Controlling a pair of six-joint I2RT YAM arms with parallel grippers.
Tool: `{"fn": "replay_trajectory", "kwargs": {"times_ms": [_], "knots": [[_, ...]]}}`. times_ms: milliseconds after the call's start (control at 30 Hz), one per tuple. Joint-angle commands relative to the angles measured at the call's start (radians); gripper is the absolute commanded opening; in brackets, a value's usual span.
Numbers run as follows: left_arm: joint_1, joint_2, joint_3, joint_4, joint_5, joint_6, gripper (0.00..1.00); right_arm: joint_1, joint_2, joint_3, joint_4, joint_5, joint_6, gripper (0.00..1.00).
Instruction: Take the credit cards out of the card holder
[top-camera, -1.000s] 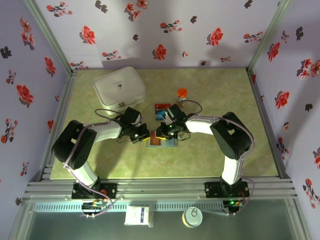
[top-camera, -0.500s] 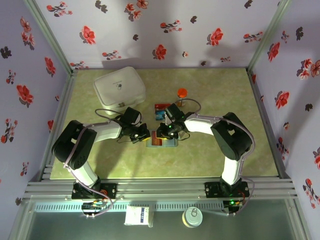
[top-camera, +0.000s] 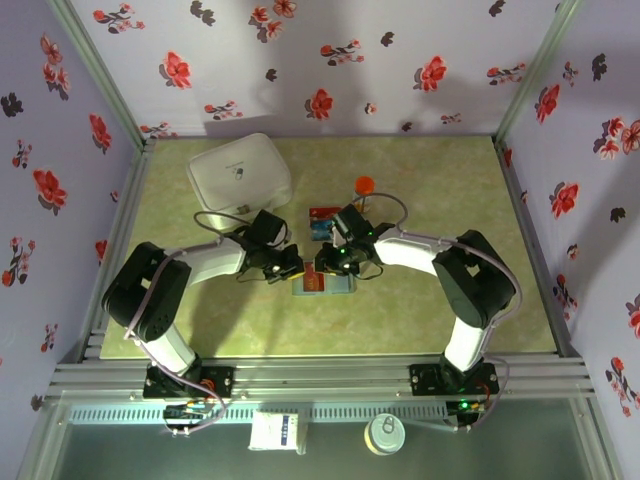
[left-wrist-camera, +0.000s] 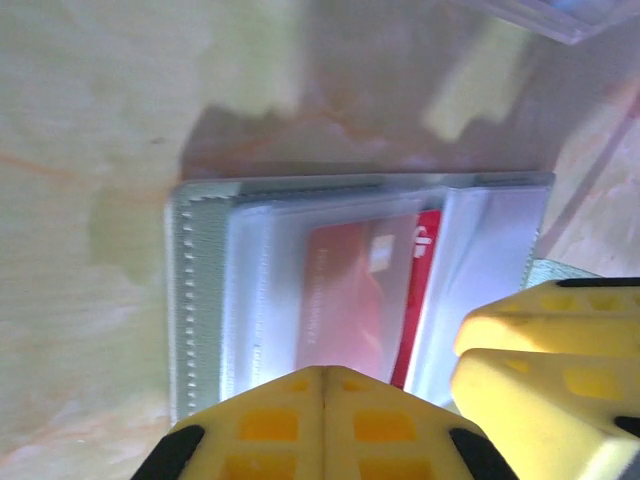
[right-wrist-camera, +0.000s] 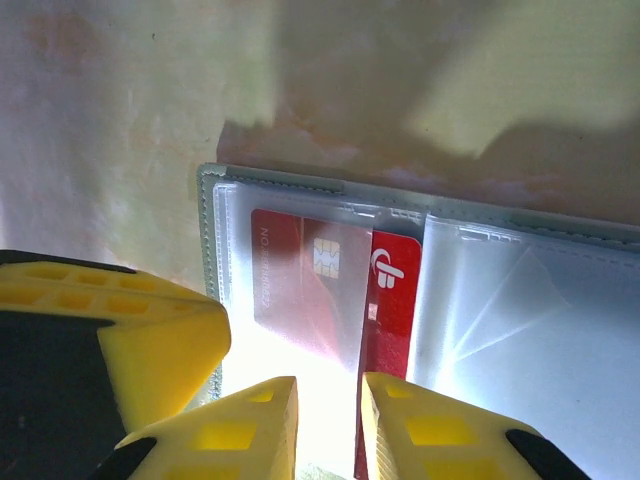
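Well, the card holder (top-camera: 326, 284) lies open on the counter (top-camera: 430, 200), a red card (right-wrist-camera: 395, 290) poking from its pocket. The left end effector (left-wrist-camera: 322, 376) is closed at its edge, and the right end effector (right-wrist-camera: 330, 388) is slightly parted beside the card.

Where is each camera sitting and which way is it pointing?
Top external: above and behind the bases, looking down on the table; left arm and right arm show.
Left wrist: on the left arm, looking down at the card holder; its shut left pincer shows.
Right wrist: on the right arm, looking down; its right pincer shows.
Both wrist views share the red card.
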Motion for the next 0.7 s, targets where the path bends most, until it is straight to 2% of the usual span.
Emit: {"fn": "replay_trajectory", "kwargs": {"times_ms": [0, 667], "knots": [[-0.01, 0.014, 0.025, -0.054, -0.026, 0.029, 0.0, 0.002, -0.019, -0.022, -0.026, 0.03, -0.008, 0.25], [-0.011, 0.068, 0.002, -0.05, -0.043, 0.038, 0.0, 0.002, 0.039, -0.024, -0.021, 0.011, 0.008, 0.26]]}}
